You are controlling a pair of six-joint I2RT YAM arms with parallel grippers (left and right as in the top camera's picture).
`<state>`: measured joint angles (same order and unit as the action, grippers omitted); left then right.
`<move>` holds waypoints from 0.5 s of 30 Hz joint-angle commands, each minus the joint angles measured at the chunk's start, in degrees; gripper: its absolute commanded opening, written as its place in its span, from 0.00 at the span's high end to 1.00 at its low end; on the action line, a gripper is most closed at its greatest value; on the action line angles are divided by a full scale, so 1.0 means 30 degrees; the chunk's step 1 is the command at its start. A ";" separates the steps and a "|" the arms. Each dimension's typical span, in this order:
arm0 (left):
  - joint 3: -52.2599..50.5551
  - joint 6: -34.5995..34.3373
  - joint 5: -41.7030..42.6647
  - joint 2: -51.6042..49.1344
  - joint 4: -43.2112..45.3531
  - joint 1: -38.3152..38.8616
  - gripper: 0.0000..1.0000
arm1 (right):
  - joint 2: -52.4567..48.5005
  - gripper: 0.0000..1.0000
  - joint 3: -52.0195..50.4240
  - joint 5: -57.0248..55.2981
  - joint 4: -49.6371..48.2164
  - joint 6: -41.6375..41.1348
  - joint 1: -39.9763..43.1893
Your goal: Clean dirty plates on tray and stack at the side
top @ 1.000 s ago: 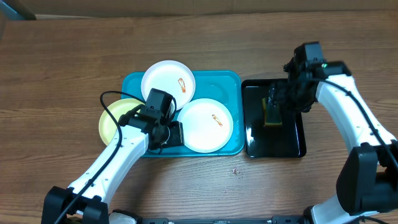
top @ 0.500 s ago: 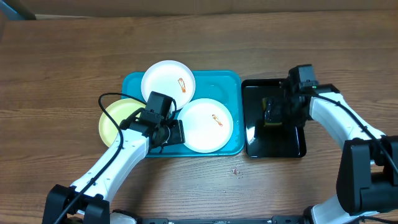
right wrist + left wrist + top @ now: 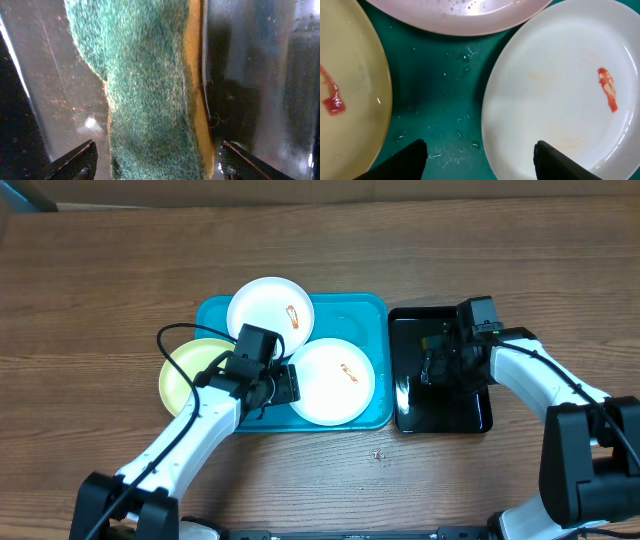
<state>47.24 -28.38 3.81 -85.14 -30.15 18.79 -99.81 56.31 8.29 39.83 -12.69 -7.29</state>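
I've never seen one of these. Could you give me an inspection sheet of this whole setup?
Surface: wooden table.
Job's things: blue tray holds two white plates, both smeared red; yellow plate, smeared too, overlaps its left rim.
Clutter: black tray with a sponge; speck on the table.
Grippers: left gripper open at a white plate's rim; right gripper open astride the sponge.
Cables: black loop by the left arm.
Surroundings: grey-brown strip and a blue object beyond the table's back edge.

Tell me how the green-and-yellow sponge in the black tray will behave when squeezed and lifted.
The sponge probably squashes and bends: a fibrous green face on yellow foam. Likely light, though heavier if soaked; the black tray glistens as if wet. Its rough face should resist slipping.
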 commanded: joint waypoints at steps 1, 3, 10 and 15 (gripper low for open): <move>-0.0095 -0.0124 -0.0270 -0.0991 0.0146 0.0146 0.30 | -0.0095 0.20 0.0707 -0.1129 0.0525 -0.0226 -0.0138; -0.0095 -0.0131 0.0080 -0.1472 0.0350 0.0146 0.32 | -0.0095 0.20 0.1137 -0.1399 0.0896 -0.0226 -0.0146; -0.0095 -0.0131 0.1239 -0.2565 0.1137 0.0138 0.49 | -0.0131 0.20 0.0918 -0.1545 0.0721 -0.0219 -0.0255; -0.0087 -0.0117 0.1231 -0.2572 0.1355 0.0138 0.67 | -0.0277 0.20 0.0714 -0.1552 -0.0153 -0.0204 -0.0714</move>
<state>47.22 -28.67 6.74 -92.53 -26.24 18.79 -99.92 58.17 4.23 40.40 -13.28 -8.23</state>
